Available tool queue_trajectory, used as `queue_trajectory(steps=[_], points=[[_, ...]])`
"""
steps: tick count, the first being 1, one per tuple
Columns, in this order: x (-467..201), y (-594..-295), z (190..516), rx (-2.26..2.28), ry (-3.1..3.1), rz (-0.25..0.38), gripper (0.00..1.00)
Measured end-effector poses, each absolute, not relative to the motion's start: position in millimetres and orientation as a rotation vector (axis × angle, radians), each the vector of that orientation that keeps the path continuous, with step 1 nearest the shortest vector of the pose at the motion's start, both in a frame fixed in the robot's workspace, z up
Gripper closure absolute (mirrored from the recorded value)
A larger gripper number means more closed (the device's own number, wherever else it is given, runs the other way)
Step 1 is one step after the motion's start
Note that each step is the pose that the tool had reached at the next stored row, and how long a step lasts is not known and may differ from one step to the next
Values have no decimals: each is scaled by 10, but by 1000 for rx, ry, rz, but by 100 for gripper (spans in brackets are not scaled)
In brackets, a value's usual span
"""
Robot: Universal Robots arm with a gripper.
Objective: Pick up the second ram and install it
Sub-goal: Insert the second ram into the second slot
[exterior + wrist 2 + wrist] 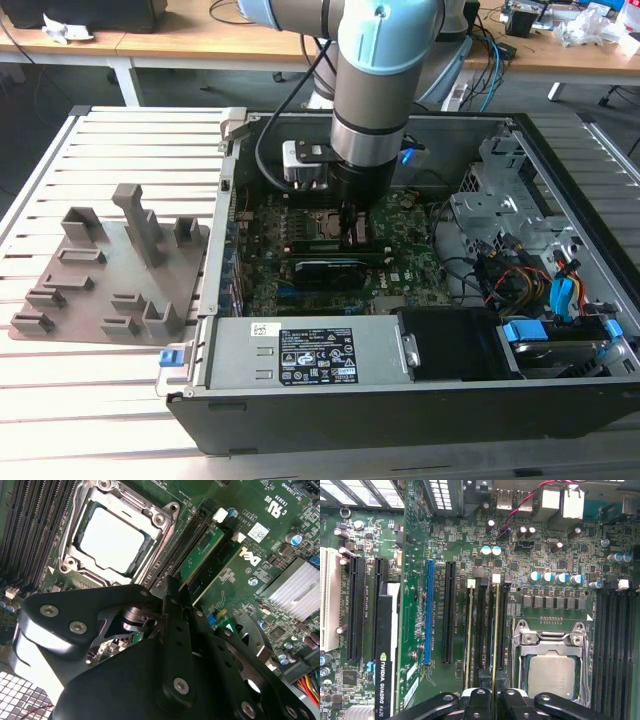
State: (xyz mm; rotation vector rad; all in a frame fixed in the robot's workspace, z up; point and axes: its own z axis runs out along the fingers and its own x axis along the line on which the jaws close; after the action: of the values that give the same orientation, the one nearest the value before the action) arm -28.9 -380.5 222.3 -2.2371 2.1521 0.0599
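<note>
The second ram [494, 630] stands on edge in the memory slot beside the square processor socket [551, 672], its white latch at the far end. My gripper [493, 692] is shut on the near end of this stick, one finger on each face. In the second wrist view the gripper [176, 597] sits low over the same slot row next to the socket [112, 540]. In the exterior view the gripper [352, 225] reaches straight down into the open computer case, just to the right of the socket [322, 222].
Another green memory stick [470, 635] [202, 555] sits two slots further from the socket. A black graphics card [325, 270] lies in front of the gripper. The grey plastic holder [110, 270] rests on the slatted table at the exterior view's left. Cables and drive bays [520, 270] crowd the case's right.
</note>
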Motion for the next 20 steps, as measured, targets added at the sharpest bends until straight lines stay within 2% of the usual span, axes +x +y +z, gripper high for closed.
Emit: queue_trajectory(steps=[8,9,10,14,15,20], points=[[-276,-3805,2191,-2237,2152,61,86],[-276,-3805,2190,-2237,2152,61,85],[-276,-3805,2191,-2237,2152,61,78],[-277,-3777,2479,-2244,2159,45,78],[-277,-3755,2514,-2249,2164,35,87],[-277,-3738,2541,-2252,2166,30,89]])
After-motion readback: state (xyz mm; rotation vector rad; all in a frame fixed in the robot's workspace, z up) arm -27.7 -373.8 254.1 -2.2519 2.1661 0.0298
